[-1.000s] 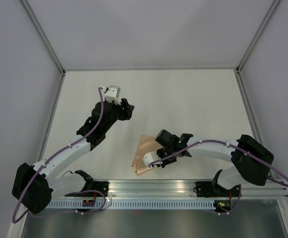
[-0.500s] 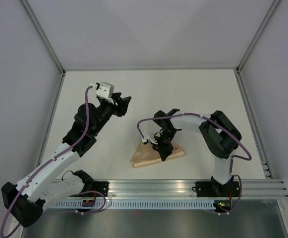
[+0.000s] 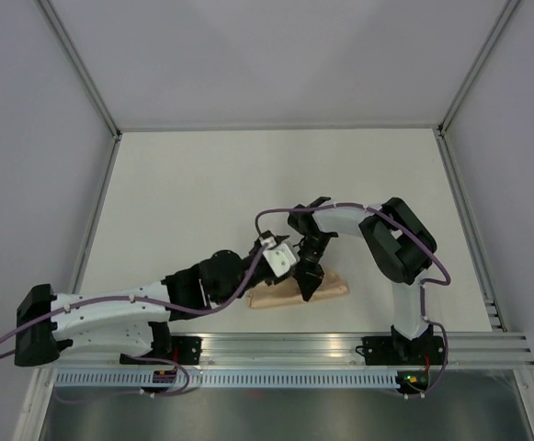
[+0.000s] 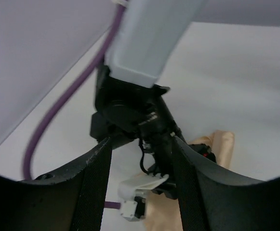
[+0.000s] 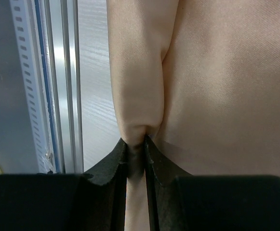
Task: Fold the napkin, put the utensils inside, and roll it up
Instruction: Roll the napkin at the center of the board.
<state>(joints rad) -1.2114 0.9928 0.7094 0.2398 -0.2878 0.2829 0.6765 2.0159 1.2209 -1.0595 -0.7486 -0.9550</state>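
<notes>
The light orange-tan napkin [image 3: 335, 287] lies bunched in a long fold near the table's front edge. It fills the right wrist view [image 5: 217, 86]. My right gripper [image 3: 306, 285] points down onto the napkin's middle. In the right wrist view the right gripper [image 5: 136, 144] is shut on a raised fold of the cloth. My left gripper [image 3: 288, 266] reaches in high from the left, just beside the right gripper. In the left wrist view the left gripper [image 4: 142, 144] is open and empty, with the right arm's wrist and a bit of napkin [image 4: 221, 144] between its fingers. No utensils are in view.
The aluminium rail [image 3: 340, 344] runs along the near edge, just in front of the napkin, and shows in the right wrist view [image 5: 58, 86]. Grey walls enclose the white table [image 3: 276, 175] at left, back and right. The two arms crowd together over the napkin.
My left arm has swung from the far left across to the napkin, beside the right gripper. The right gripper has pulled the napkin slightly to the right.
</notes>
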